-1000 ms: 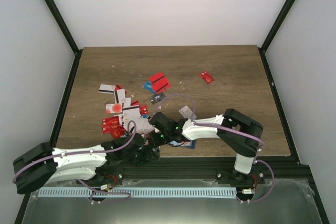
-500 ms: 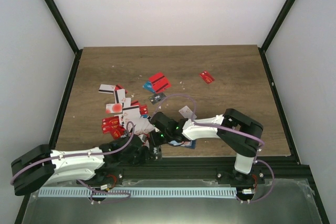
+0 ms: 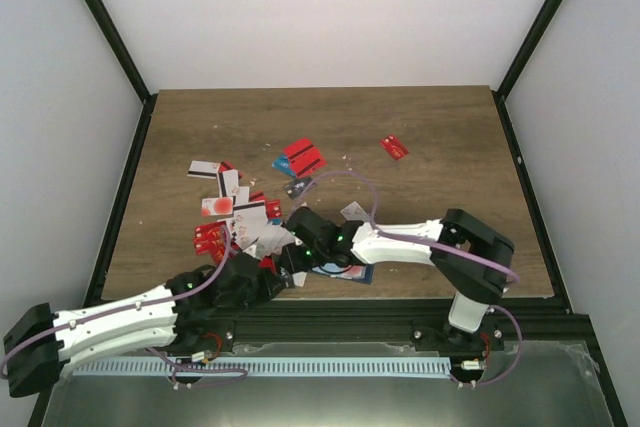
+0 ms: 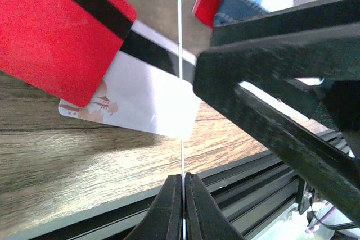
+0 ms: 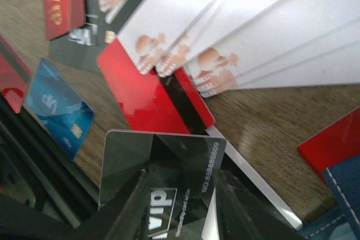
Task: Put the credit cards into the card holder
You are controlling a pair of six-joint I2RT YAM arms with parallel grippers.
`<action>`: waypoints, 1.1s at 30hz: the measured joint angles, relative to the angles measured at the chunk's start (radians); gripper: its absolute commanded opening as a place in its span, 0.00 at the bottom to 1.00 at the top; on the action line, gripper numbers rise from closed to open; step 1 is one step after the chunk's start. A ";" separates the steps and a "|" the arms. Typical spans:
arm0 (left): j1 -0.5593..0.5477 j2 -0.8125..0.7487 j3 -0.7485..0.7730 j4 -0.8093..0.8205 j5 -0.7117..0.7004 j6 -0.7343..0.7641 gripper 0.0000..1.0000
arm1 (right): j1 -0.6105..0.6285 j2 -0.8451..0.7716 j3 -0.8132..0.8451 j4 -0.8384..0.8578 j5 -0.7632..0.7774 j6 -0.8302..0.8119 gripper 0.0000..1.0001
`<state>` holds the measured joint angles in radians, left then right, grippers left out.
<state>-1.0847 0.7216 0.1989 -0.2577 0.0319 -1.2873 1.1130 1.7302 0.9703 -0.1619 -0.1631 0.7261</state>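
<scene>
Top external view: 2 arms reached in over the near edge of the brown wooden table [image 3: 450,137]. They met close together beside the scattered red, white, blue and grey plastic credit cards [image 3: 235,209]. 1 lone red card [image 3: 394,147] lay well apart to the right. The small dark navy-blue folding card holder [image 3: 352,275] lay near the front edge, partly under the right arm.

Left wrist view: the left gripper [image 4: 183,179] was pinched narrow on a thin card seen edge-on [image 4: 180,37], which stood as a pale upright line. Behind it, a red card with a black stripe [image 4: 56,32] overlapped a white printed card [image 4: 146,102].

Right wrist view: the right gripper [image 5: 174,206] was open, with a glossy dark grey card marked VIP [image 5: 163,167] just beyond its fingers. Beyond it lay a fan of white cards [image 5: 242,32], and a light blue card [image 5: 59,111] lay to the left. A stitched navy corner of the card holder showed at lower right.
</scene>
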 measured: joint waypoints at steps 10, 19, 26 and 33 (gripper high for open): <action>0.002 -0.108 0.122 -0.142 -0.142 0.102 0.04 | -0.138 -0.349 -0.052 -0.024 0.010 -0.010 0.57; 0.007 0.002 0.277 -0.055 -0.138 0.363 0.04 | -0.360 -0.659 -0.279 -0.025 -0.194 -0.012 0.74; 0.011 0.037 0.311 0.093 -0.005 0.538 0.04 | -0.458 -0.780 -0.447 0.069 -0.493 0.020 0.74; 0.012 0.096 0.337 0.192 0.112 0.592 0.04 | -0.462 -0.814 -0.464 0.209 -0.641 0.060 0.59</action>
<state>-1.0729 0.8173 0.5358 -0.0662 0.1440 -0.6952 0.6510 0.9161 0.5064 0.0471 -0.8040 0.7856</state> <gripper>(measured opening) 0.041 0.656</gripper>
